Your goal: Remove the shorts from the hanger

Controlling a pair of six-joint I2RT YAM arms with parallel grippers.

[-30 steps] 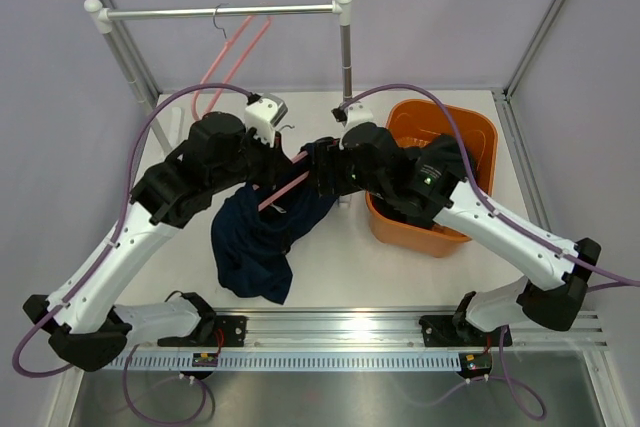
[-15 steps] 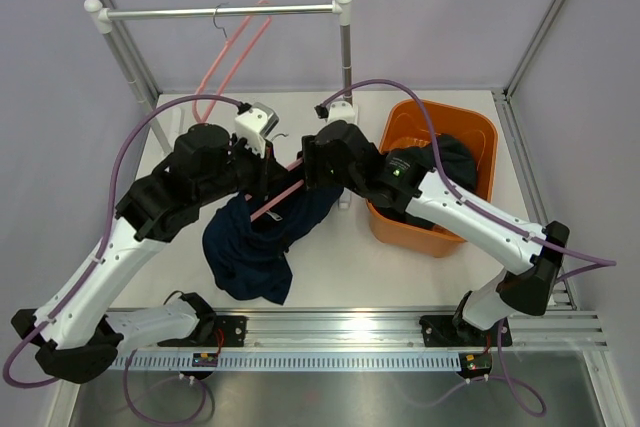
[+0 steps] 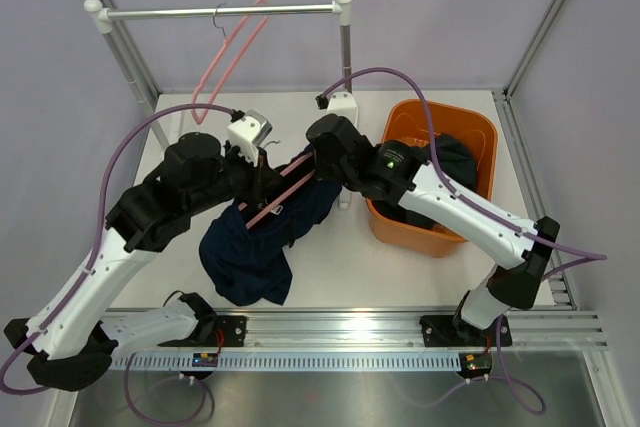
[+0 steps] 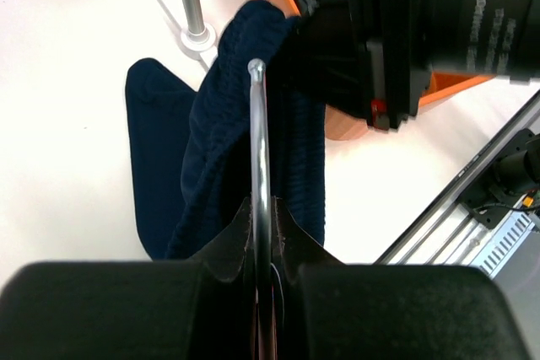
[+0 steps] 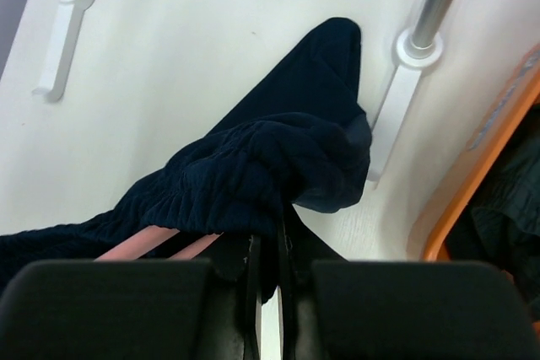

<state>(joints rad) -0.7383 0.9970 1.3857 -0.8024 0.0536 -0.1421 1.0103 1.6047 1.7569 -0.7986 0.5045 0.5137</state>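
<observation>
shorts [image 5: 270, 166] pinched by right gripper [image 5: 268, 252], draping hanger [image 5: 139, 244]

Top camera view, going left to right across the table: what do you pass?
Rail's left upright → navy shorts → rail's right upright → orange basket.
</observation>
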